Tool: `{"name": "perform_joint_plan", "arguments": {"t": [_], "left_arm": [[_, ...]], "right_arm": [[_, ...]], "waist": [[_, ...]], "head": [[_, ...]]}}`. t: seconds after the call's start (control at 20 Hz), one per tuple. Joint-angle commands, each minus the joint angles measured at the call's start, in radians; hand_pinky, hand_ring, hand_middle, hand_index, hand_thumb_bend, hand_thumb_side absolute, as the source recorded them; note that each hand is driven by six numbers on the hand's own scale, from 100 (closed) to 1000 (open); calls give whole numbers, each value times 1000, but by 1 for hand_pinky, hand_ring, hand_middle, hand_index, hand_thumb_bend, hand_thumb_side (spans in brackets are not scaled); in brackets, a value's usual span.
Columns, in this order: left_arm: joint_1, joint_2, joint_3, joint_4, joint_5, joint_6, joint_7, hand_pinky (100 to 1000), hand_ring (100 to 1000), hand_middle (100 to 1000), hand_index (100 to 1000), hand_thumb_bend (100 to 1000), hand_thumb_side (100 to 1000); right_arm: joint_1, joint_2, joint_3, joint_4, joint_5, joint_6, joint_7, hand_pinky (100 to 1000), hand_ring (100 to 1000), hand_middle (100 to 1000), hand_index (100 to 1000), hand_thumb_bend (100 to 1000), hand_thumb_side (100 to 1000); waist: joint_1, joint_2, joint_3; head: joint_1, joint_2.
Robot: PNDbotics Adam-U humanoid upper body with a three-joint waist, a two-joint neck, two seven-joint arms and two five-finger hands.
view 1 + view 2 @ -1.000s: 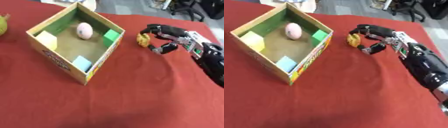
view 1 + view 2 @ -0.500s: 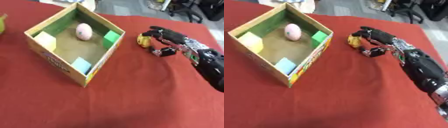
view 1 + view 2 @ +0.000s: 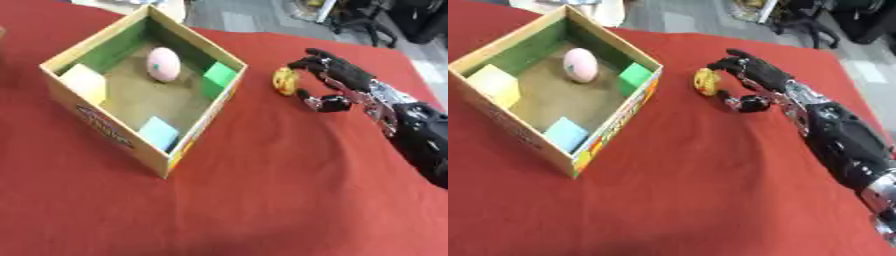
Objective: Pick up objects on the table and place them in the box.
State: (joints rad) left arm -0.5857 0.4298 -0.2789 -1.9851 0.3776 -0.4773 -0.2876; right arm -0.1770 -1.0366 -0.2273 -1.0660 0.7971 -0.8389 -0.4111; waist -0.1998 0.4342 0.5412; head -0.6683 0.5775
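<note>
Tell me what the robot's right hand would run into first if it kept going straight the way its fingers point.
Most likely the small yellow round object: the right hand points left at it, fingers curled around its near side. Beyond it stands the open cardboard box. Actual contact is unclear.

A red cloth [image 3: 262,190] covered the whole table and reached almost to the far edge of the view. Behind it there was a grey floor [image 3: 254,20], and a black office chair [image 3: 367,20] stood on it near the upper right. A pale object [image 3: 597,7], not clear, lay at the top.
</note>
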Motion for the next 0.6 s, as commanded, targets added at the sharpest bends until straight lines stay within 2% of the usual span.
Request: {"name": "perform_joint_plan", "arguments": {"t": [0.05,0.6], "left_arm": [[-16,17,1,-15,-9,1,-4,839,817,787,791,100,593],[-30,15,-10,-15,-21,6,-9,839,818,789,790,100,594]], "right_arm": [[-8,-50,-13,7,-16,-68,-50,1000,100,792,946,100,135],[-31,-48,-12,-1,-18,-68,-8,1000,100,805,960,100,122]], "waist": [[-8,-5,0],[-23,14,8]], "head": [[-8,-18],[-22,-33]]}}
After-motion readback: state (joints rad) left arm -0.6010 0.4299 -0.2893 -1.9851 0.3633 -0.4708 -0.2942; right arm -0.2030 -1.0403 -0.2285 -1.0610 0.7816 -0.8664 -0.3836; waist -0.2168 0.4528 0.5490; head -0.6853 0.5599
